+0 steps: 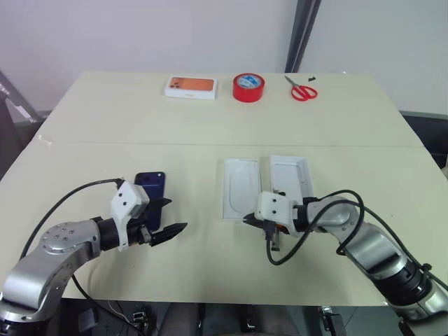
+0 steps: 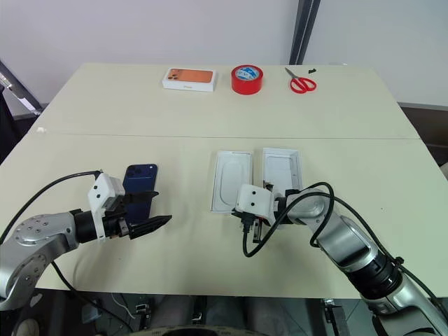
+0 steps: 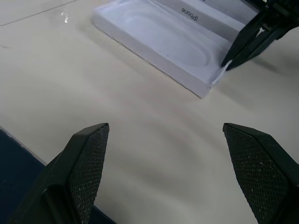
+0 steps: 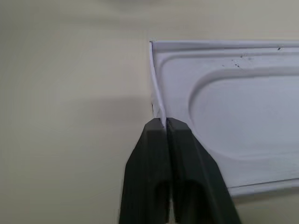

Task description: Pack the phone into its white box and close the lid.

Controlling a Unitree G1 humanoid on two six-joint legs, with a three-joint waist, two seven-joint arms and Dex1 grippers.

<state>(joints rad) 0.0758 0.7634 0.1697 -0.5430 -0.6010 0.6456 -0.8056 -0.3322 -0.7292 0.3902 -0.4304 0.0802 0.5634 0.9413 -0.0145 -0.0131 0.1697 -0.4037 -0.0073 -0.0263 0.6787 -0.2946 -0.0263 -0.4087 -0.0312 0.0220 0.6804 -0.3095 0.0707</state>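
Note:
The phone (image 1: 148,183) lies flat on the table at the left, dark blue, its near end hidden behind my left gripper (image 1: 178,214). That gripper hovers open with nothing between its fingers (image 3: 91,154). At the centre lies the white box (image 1: 225,190), its inside covered by a white insert (image 1: 243,185) with a rounded recess. My right gripper (image 4: 164,122) is shut on the box's thin wall at the near corner. The lid (image 1: 290,178) lies open side up against the box's right, with "iPhone" printed on its side (image 3: 189,11).
Along the table's far edge stand a small orange-topped box (image 1: 190,86), a red tape roll (image 1: 248,87) and red scissors (image 1: 302,91). A seam (image 1: 140,144) runs across the table. Black cables loop from both wrists back to the arms.

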